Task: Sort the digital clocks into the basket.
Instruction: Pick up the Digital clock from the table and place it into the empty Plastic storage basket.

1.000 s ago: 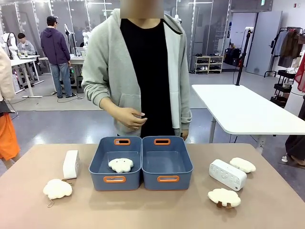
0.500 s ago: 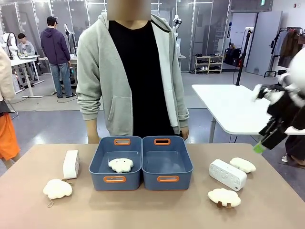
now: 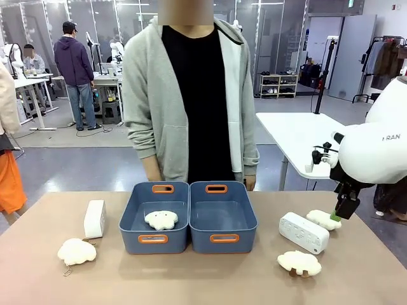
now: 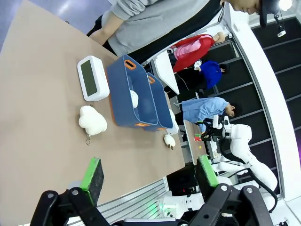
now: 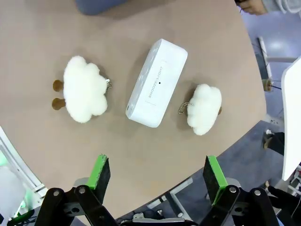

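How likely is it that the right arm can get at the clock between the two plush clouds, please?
Probably yes: the right pincer hangs open near the clock, whose top is bare; the plush clouds lie to either side.

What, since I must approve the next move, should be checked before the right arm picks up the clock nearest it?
1. Right gripper open: ok.
2. Clock lying free, nothing on it: ok.
3. Grip line square to clock: the clock lies skewed to it: not ok.
4. Plush pieces clear of clock: close on both sides, not touching: ok.
5. Right basket empty: ok.
6. Person's hands outside the baskets: ok.
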Tool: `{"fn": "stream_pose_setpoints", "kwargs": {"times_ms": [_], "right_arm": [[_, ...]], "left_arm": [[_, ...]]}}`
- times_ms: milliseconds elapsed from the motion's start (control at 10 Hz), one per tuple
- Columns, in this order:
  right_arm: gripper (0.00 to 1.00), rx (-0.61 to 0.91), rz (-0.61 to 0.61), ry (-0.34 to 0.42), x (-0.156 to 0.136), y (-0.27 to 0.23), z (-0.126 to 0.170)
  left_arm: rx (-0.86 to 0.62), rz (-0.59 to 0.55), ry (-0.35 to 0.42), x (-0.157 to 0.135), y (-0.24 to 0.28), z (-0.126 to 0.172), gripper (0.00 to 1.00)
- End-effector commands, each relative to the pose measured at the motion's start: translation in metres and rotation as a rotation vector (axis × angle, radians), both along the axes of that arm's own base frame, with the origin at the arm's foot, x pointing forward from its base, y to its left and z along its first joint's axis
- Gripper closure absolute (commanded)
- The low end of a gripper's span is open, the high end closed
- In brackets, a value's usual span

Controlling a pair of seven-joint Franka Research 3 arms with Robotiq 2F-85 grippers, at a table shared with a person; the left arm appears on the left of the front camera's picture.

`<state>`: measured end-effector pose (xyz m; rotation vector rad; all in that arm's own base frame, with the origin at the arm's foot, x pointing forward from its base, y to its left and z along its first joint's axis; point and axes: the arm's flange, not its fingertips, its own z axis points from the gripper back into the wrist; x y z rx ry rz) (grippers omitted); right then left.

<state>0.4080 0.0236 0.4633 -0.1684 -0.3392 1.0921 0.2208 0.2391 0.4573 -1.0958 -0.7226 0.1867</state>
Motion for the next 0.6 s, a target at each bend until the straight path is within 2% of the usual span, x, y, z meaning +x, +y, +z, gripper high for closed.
{"fn": "stream_pose_setpoints", "kwargs": {"times_ms": [0,100,200,400,500], "right_arm": [[0.00,-0.006,0.004,-0.012,-0.006,0.002,0.010],[0.00,0.000,0.000,0.000,0.000,0.000,0.000],[0.00,0.018,-0.048,0.068,0.025,0.003,-0.014],[0.00,0.089,-0.143,0.096,0.062,0.018,-0.043],[0.00,0.111,-0.192,0.107,0.069,0.020,-0.053]], "left_arm": [[-0.008,-0.010,-0.031,0.001,0.002,0.001,0.00],[-0.008,-0.010,-0.031,0.001,0.002,0.001,0.00],[-0.008,-0.010,-0.031,0.001,0.002,0.001,0.00],[-0.008,-0.010,-0.031,0.001,0.002,0.001,0.00],[-0.008,-0.010,-0.031,0.001,0.002,0.001,0.00]]}}
